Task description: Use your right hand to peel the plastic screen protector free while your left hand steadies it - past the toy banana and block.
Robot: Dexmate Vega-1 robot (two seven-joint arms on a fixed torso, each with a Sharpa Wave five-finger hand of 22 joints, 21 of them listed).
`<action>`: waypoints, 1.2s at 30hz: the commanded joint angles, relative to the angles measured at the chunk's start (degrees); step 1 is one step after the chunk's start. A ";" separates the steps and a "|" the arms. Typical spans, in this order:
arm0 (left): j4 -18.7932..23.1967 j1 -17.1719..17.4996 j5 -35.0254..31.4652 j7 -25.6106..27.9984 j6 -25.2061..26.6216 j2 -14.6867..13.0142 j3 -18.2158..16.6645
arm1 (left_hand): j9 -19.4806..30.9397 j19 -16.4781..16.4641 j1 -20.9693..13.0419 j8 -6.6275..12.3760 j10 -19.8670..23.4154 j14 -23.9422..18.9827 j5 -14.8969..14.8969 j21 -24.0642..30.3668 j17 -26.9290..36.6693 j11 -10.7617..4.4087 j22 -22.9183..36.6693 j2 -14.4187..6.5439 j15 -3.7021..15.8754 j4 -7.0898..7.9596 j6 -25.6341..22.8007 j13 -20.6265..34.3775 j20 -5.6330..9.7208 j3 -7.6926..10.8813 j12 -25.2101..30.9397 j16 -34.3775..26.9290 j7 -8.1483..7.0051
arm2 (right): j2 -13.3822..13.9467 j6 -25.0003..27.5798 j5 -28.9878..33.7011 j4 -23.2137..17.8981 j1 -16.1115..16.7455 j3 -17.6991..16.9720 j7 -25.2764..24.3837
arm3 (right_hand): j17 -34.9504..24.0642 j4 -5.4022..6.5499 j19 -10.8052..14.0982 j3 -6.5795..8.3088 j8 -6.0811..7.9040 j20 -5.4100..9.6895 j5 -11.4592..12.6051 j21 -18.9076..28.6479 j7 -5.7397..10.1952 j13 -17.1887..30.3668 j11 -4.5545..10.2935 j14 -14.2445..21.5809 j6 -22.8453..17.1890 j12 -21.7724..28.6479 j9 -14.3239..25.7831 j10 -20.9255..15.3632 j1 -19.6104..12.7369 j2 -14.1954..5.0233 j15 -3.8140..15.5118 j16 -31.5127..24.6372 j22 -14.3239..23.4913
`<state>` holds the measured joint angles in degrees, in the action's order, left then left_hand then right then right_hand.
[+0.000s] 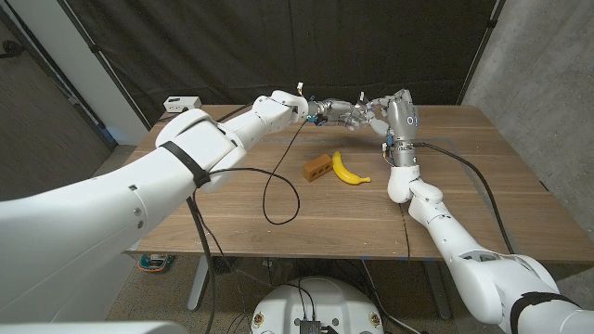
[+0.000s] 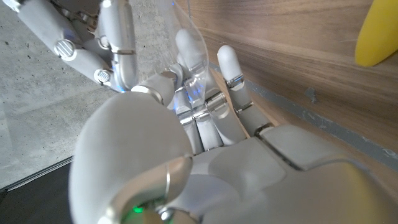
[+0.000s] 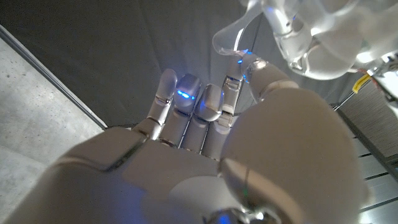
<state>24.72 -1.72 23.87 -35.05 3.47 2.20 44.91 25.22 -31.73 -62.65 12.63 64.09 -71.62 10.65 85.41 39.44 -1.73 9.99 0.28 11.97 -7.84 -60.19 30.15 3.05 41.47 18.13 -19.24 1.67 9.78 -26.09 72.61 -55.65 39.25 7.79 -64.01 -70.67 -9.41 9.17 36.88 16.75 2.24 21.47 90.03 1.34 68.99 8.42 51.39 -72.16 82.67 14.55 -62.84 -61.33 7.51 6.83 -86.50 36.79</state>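
Above the far half of the wooden table [image 1: 278, 209], both hands meet in mid-air, well beyond the toy banana [image 1: 348, 169] and the orange block [image 1: 317, 167] that lie side by side on the wood. Between them hangs the plastic screen protector [image 2: 186, 37], a clear curling sheet that also shows in the right wrist view as a bent transparent lip. The left hand [image 1: 336, 111] grasps the sheet among its fingers; the film runs down between them in its own wrist view. The right hand [image 1: 382, 113] has its fingertips at the film's curled edge, and it looks pinched there, though the exact contact is hard to read.

For the peel to go well, I judge that the left hand should stay firm and fixed while the right draws its edge away slowly, folding the film back on itself. A sharp tug risks slipping from the thin plastic.
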 commanded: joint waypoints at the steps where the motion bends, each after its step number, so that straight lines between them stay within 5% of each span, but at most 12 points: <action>1: -0.08 -0.03 0.59 -3.90 -0.81 -0.35 -0.73 | 0.23 0.29 -0.20 0.21 6.22 0.24 0.04 0.23 0.03 -5.54 0.17 -0.37 0.26 0.15 -3.81 0.09 6.28 0.13 -0.01 0.27 3.13 | 4.87 8.05 -0.96 -0.47 -0.69 8.74 0.01 | -0.12 -0.31 -0.43 2.45 0.34 2.30 0.25 0.22 2.09 0.51 1.96 -0.29 -1.52 0.07 0.16 1.19 0.00 -0.47 5.48 -0.37 0.24; 16: -0.08 0.11 0.34 -5.22 -1.10 -0.32 -0.95 | 0.24 0.30 -0.27 0.15 6.15 0.22 0.04 0.26 0.08 -5.34 0.17 -0.38 0.29 0.08 -3.75 0.34 6.27 0.13 -0.02 0.29 3.23 | 6.37 5.08 -10.06 -6.60 2.40 8.96 0.01 | -0.08 -0.26 -0.95 2.64 0.40 2.32 0.27 0.11 2.17 0.59 2.35 -0.61 -1.72 0.29 0.05 1.31 0.54 -0.29 5.48 -0.21 0.35; 27: -0.08 0.11 0.17 -3.35 -0.67 0.08 -0.80 | 0.28 0.43 -0.22 0.15 6.07 0.24 0.04 0.25 0.05 -5.55 0.17 -0.35 0.24 0.10 -3.79 0.38 6.22 0.11 -0.13 0.36 3.25 | 14.50 5.39 -29.65 -14.14 3.35 19.51 3.37 | -0.08 -0.30 -2.13 2.97 0.43 2.05 0.36 -0.06 2.26 0.89 2.34 -0.93 -1.63 0.63 0.11 1.42 0.83 -0.28 5.47 -0.08 0.47; 36: -0.08 0.15 0.39 -1.33 -0.03 0.28 -0.83 | 0.32 0.35 -0.28 0.14 6.32 0.28 0.02 0.27 0.17 -5.27 0.17 -0.38 0.25 0.07 -3.77 0.22 6.34 0.09 -0.19 0.33 3.15 | 20.27 14.88 -38.16 -22.61 4.63 23.20 15.62 | 0.00 -0.12 -6.67 3.53 0.61 1.20 0.36 -0.49 2.93 1.58 2.33 -2.94 -1.21 1.94 0.57 1.80 1.70 -0.45 5.39 0.57 0.67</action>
<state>24.64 -1.63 24.26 -38.47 2.62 2.25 44.05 25.46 -31.41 -62.70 12.35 64.09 -71.52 10.40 85.41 39.43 -1.73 9.99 0.22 11.88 -7.86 -60.20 30.26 2.75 41.45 17.90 -19.23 1.68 22.87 -18.82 45.80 -68.71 42.40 24.92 -58.86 -70.54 -8.68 3.87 38.19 16.98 2.10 21.67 89.81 1.87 70.25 8.54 49.23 -71.63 83.84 14.70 -62.81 -59.74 7.58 6.33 -86.22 37.32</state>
